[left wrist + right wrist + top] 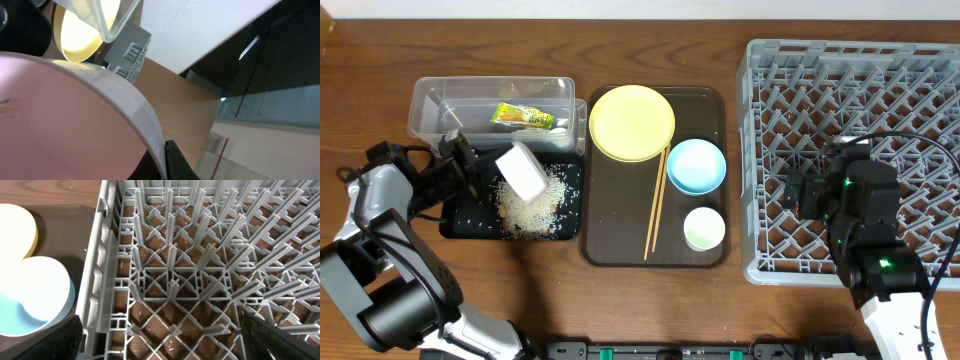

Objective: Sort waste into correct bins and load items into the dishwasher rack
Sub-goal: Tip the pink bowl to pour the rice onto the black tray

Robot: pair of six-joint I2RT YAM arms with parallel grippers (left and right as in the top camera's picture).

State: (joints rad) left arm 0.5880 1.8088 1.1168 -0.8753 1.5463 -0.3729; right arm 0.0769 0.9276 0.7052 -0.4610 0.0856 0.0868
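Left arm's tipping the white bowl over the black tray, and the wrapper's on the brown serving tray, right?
No: the overhead view shows the wrapper in the clear tub, not on the brown serving tray. The white bowl is indeed tipped over the black tray.

Seen from overhead, the table holds one grey dishwasher rack (850,70) at right; one dark brown serving tray (610,220) at centre; one clear tub (430,100) at upper left and one black tray (460,222) below it, two bins in all; one yellow plate (632,122); two bowls, a light blue bowl (696,165) and a white bowl (522,172); one small white cup (704,228); two wooden chopsticks (656,205); one snack wrapper (523,117); rice grains (535,205) in one heap, too many to count; two robot arms, the left arm (380,200) and the right arm (865,220).
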